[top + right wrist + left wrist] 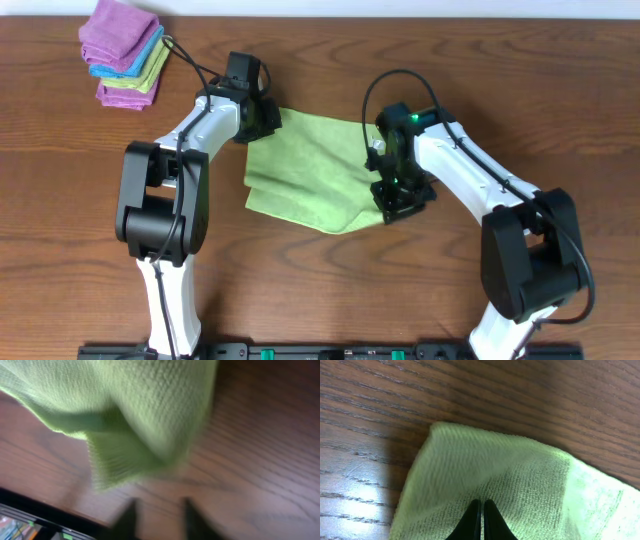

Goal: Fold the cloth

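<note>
The left tool (480, 509) is pressed together, pinching the cloth (305, 170) near its far-left corner. The right tool (159, 512) is spread, just beside the near-right corner over the worktop (420, 290).

The cloth (310, 170) was a plain light lime green with no pattern, its terry weave paler to the right of the left end effector (481, 510), which was black. The right end effector (157, 517) was black too, seen blurred against the worktop (500, 80), a mid-brown wood with darker grain lines. The left arm (185, 135) and right arm (465, 165) were white with black joints. Well away from the left end effector, the folded cloths (125, 52) were purple, bright blue, yellow-green and purple.
</note>
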### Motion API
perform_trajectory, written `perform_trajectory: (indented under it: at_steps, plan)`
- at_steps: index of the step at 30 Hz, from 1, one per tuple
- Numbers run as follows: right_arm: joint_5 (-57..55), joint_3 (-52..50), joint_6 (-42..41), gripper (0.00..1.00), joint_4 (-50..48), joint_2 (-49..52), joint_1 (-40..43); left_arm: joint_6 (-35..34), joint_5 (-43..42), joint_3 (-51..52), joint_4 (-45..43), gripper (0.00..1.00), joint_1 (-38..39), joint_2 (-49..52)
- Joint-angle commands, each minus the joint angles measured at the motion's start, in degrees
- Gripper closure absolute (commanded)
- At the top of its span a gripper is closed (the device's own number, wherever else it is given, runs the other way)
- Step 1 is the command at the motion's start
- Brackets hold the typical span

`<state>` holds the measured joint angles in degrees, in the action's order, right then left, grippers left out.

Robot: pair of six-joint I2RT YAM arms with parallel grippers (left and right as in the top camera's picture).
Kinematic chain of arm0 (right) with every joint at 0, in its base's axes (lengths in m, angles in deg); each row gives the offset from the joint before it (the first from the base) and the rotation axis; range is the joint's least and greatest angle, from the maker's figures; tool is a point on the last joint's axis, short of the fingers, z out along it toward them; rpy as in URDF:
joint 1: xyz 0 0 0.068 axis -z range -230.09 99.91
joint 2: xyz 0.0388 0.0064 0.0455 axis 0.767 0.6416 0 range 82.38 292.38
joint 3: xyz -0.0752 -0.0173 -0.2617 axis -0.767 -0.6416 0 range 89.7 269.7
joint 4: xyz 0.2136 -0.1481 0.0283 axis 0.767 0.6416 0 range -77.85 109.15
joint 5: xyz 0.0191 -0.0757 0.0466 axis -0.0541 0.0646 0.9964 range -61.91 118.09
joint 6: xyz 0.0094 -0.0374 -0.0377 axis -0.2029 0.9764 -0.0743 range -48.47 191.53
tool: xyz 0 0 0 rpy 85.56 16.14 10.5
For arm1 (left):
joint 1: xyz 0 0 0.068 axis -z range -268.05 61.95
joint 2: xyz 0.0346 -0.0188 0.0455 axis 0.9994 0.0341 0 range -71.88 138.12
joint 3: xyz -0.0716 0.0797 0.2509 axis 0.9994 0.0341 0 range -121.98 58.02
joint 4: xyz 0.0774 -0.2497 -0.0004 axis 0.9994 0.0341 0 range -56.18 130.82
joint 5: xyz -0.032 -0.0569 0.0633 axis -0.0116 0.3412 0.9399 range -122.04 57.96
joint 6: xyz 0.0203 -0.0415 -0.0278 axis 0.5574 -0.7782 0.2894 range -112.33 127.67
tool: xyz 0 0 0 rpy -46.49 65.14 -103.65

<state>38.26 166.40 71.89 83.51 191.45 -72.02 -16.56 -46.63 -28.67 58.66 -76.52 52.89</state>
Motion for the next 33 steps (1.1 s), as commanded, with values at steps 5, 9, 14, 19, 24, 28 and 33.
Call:
perform_trajectory:
  at_steps: [5,9,14,19,24,28,33]
  plan:
    - [-2.9,0.1,-3.4,0.26,0.0,-1.1,0.1,-0.7,1.0,0.4,0.4,0.94,0.0,1.2]
    - [-2.8,0.2,-5.5,0.98,-4.5,-1.1,0.3,-0.7,1.0,0.3,0.8,0.94,0.0,1.1]
    - [-1.8,0.2,-5.5,0.98,-11.7,-1.1,0.2,-0.6,-0.4,-0.6,1.7,0.94,-0.4,1.0]
    - [-1.8,0.2,-6.1,0.98,-24.4,-1.0,2.0,-0.6,-0.5,-5.2,6.0,0.94,-1.0,1.0]
    - [-1.8,0.2,-4.1,0.98,-37.7,-0.2,2.8,2.4,-2.0,-12.1,13.7,0.94,-1.0,1.0]
    - [-1.8,0.2,-2.5,0.99,-40.7,1.7,2.8,3.3,-1.9,-18.6,23.4,0.94,-1.1,1.0]
    - [-1.6,0.2,-0.3,0.99,-42.5,5.2,2.8,3.3,-1.9,-23.6,34.1,0.94,-1.1,0.0]
